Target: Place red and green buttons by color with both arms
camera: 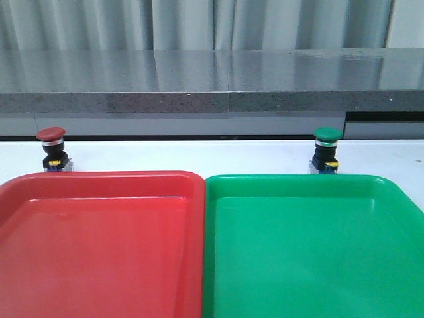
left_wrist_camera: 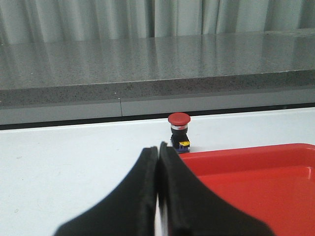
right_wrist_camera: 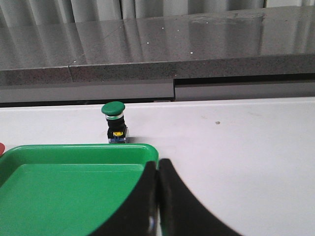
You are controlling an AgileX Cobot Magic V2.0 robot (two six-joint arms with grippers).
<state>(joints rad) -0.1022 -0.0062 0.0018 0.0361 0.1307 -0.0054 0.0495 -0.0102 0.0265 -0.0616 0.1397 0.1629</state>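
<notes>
The red button [camera: 52, 150] stands upright on the white table just behind the red tray [camera: 99, 245]; it also shows in the left wrist view [left_wrist_camera: 178, 132]. The green button [camera: 326, 151] stands upright just behind the green tray [camera: 311, 252]; it also shows in the right wrist view [right_wrist_camera: 114, 122]. My left gripper [left_wrist_camera: 158, 147] is shut and empty, short of the red button, by the red tray's corner [left_wrist_camera: 256, 177]. My right gripper [right_wrist_camera: 158, 163] is shut and empty, by the green tray's corner [right_wrist_camera: 74, 191], short of the green button. Neither arm shows in the front view.
The two trays sit side by side, filling the near half of the table [camera: 199, 154]. A grey stone ledge [camera: 212, 79] runs along the table's far edge, with a curtain behind it.
</notes>
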